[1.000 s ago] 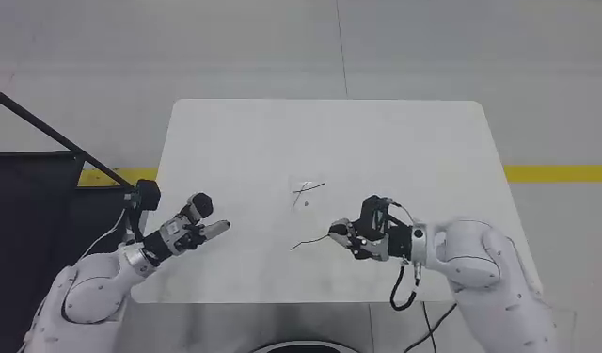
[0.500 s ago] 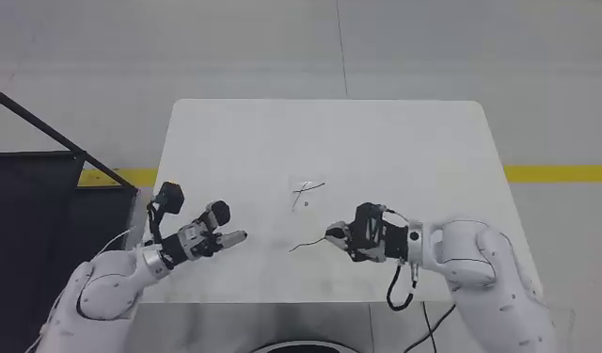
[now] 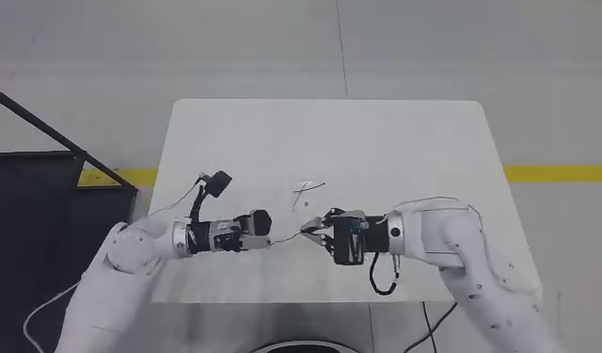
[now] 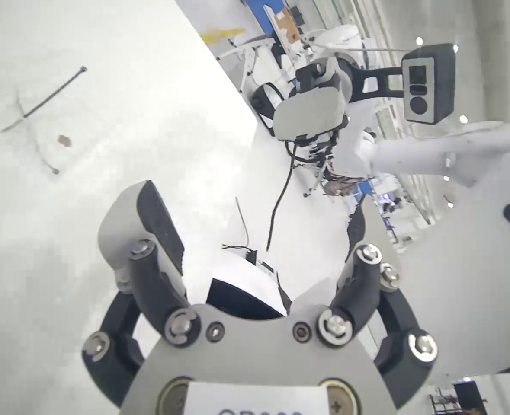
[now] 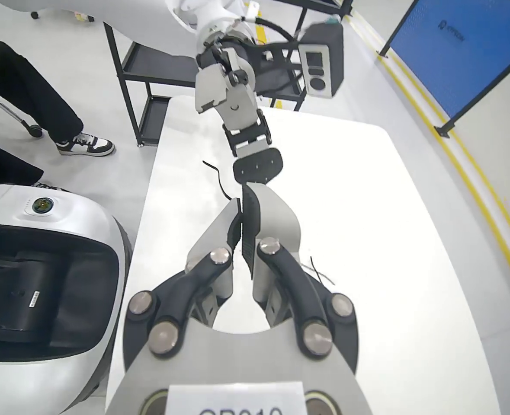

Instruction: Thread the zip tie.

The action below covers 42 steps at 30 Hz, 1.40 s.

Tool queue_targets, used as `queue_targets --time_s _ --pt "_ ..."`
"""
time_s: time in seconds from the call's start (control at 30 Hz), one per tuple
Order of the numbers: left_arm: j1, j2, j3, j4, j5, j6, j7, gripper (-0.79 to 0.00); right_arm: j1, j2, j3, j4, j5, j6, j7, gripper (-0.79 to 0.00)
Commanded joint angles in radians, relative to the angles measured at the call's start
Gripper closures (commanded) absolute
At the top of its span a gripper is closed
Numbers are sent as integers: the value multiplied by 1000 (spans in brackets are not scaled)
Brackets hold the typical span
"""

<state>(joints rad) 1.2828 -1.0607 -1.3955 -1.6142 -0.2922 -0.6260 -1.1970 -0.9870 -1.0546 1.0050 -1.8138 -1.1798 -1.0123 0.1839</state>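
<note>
My right gripper (image 3: 315, 229) (image 5: 242, 200) is shut on a thin black zip tie (image 5: 218, 177). The tie's free end curves out from the fingertips toward the left gripper. In the top view the tie (image 3: 290, 238) spans the short gap between both grippers, just above the white table (image 3: 404, 146) near its front. My left gripper (image 3: 266, 229) (image 4: 255, 209) is open, its fingers (image 4: 159, 222) spread wide, facing the right gripper with the tie's thin end (image 4: 242, 224) between them. One pad of the left gripper (image 5: 257, 166) sits just beyond the right fingertips.
Two spare zip ties lie crossed mid-table (image 3: 306, 191): a black one (image 4: 47, 99) over a pale one (image 4: 34, 144), with a small brown scrap (image 4: 64, 141) beside them. A black rack (image 5: 142, 66) stands off the table's left side.
The left arm has swung right, and its gripper now faces the right one. The right gripper has shifted left with the zip tie, so the two nearly meet.
</note>
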Motion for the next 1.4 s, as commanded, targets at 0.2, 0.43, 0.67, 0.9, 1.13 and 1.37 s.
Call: queue_targets --time_s 0.2,0.43,0.67,0.9,1.13,1.37 --pt "-89 33 76 44 -289 133 -130 -785 201 91 -235 146 -229 0 -552 0" --pt "-95 38 78 49 -294 138 -135 -785 337 150 -386 286 -441 0 -965 0" --pt "-95 38 78 49 -294 138 -135 -785 337 150 -386 286 -441 0 -965 0" --pt "-82 37 98 11 -296 132 -126 -785 310 150 -372 249 -438 65 -981 0" --pt "-94 40 133 18 -415 236 -234 -785 287 167 -361 219 -609 150 -1142 0" --pt "-115 38 178 43 -471 291 -288 -619 301 174 -393 233 -627 189 -1180 0"
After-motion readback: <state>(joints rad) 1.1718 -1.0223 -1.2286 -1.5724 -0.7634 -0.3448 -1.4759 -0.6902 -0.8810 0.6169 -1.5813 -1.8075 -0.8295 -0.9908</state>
